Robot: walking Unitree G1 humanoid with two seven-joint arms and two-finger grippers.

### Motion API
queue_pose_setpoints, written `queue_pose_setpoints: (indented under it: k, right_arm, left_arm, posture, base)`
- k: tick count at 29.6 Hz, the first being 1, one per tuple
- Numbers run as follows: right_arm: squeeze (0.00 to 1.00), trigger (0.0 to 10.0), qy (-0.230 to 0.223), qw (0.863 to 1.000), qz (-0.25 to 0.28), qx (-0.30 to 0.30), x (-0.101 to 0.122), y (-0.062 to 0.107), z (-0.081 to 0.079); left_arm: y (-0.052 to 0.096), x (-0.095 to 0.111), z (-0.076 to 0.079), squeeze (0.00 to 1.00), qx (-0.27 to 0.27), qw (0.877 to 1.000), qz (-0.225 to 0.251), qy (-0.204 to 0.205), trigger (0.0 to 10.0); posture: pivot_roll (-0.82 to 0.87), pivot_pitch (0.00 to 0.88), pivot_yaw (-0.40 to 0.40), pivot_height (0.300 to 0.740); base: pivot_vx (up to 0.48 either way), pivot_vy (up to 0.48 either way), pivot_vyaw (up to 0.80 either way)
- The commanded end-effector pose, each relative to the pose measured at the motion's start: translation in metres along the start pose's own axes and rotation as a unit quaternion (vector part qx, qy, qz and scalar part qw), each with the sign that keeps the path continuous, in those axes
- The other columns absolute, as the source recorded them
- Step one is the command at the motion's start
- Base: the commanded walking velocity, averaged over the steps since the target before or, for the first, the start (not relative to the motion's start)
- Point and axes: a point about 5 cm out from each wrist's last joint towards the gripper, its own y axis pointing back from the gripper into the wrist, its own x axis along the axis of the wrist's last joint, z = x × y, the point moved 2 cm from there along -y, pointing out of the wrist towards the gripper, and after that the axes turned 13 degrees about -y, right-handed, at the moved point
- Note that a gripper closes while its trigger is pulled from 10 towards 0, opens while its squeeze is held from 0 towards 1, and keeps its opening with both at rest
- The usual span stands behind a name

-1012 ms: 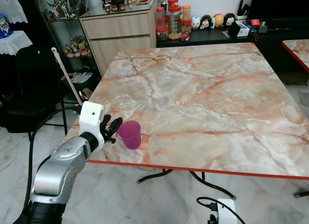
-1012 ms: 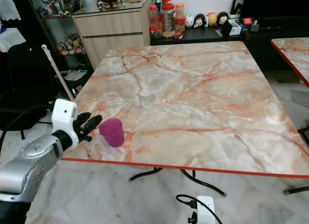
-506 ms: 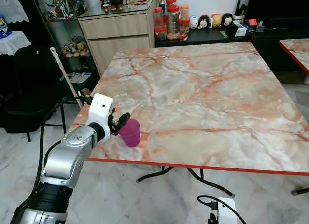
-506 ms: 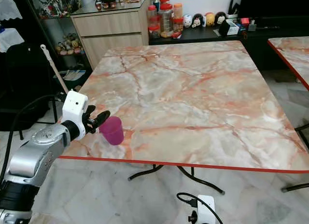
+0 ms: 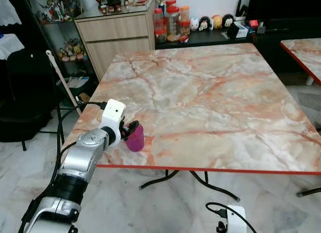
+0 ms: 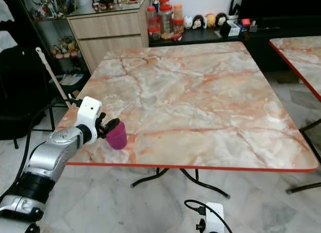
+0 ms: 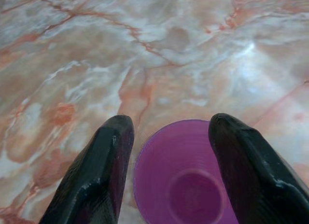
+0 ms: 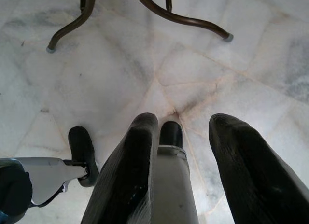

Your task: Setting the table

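1. Near the front left corner of the square pink-veined marble table with a red edge (image 5: 215, 97) stands a small magenta plastic cup (image 5: 135, 137), upright, its mouth open.
2. The left gripper (image 5: 131, 131) reaches in from the table's left side — its two black fingers (image 7: 99, 178) are spread, one on each side of the cup's rim, close against it.
3. The right gripper (image 8: 181, 156) hangs over the pale marble floor (image 8: 120, 74), its fingers parted, holding nothing, near the table's dark metal legs (image 8: 188, 19).

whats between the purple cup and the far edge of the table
Nothing: from the purple cup to the table's far edge the marble is bare, clearest in the left eye view.
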Motion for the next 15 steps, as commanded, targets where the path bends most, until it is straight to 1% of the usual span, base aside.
queue_pose_setpoints:
  k: [1,3,5,6,9,10,11,13,15]
  right_arm:
    - [0.0,10.0,-0.006,1.0,-0.002,-0.002,-0.002,0.0,-0.002]
    - [0.0,10.0,-0.006,1.0,-0.002,-0.002,-0.002,0.0,-0.002]
    - [0.0,10.0,-0.004,1.0,-0.003,0.0,-0.002,0.0,-0.002]
    - [0.0,10.0,-0.003,1.0,-0.003,0.001,-0.002,0.0,-0.002]
    - [0.0,10.0,0.0,1.0,-0.002,0.002,-0.001,0.0,-0.003]
    - [0.0,10.0,0.001,1.0,-0.002,0.003,-0.001,0.0,-0.003]
    - [0.0,10.0,0.001,1.0,-0.002,0.003,-0.001,0.0,-0.004]
    - [0.0,10.0,0.002,1.0,-0.002,0.004,-0.001,0.0,-0.004]
    - [0.0,10.0,0.003,1.0,-0.002,0.005,-0.001,0.0,-0.004]
  left_arm:
    - [-0.002,0.002,-0.002,0.0,-0.003,1.0,0.0,-0.016,10.0]
    - [-0.003,0.002,-0.002,0.0,-0.003,1.0,-0.001,-0.017,10.0]
    - [-0.004,0.002,-0.006,0.0,0.005,1.0,-0.002,-0.025,10.0]
    - [-0.005,0.005,-0.008,0.0,0.014,1.0,0.003,-0.019,10.0]
    - [-0.006,0.008,-0.011,0.0,0.022,0.999,0.013,-0.019,10.0]
    - [-0.006,0.013,-0.014,0.0,0.035,0.999,0.026,-0.017,10.0]
    - [-0.006,0.014,-0.015,0.0,0.038,0.999,0.029,-0.017,10.0]
    - [-0.006,0.024,-0.021,0.0,0.057,0.997,0.055,0.002,10.0]
    - [-0.006,0.029,-0.023,0.0,0.064,0.996,0.069,0.009,10.0]
  posture:
    - [0.05,0.0,0.123,0.74]
    - [0.05,0.0,0.123,0.74]
    - [0.05,0.0,0.122,0.74]
    - [0.05,0.0,0.121,0.74]
    - [0.05,0.0,0.121,0.74]
    - [0.05,0.0,0.121,0.74]
    - [0.05,0.0,0.121,0.74]
    - [0.05,0.0,0.12,0.74]
    - [0.05,0.0,0.119,0.74]
  base:
    - [0.0,0.0,0.0]
    - [0.0,0.0,0.0]
    - [0.0,0.0,0.0]
    - [0.0,0.0,0.0]
    - [0.0,0.0,0.0]
    - [0.0,0.0,0.0]
    - [0.0,0.0,0.0]
    - [0.0,0.0,0.0]
    - [0.0,0.0,0.0]
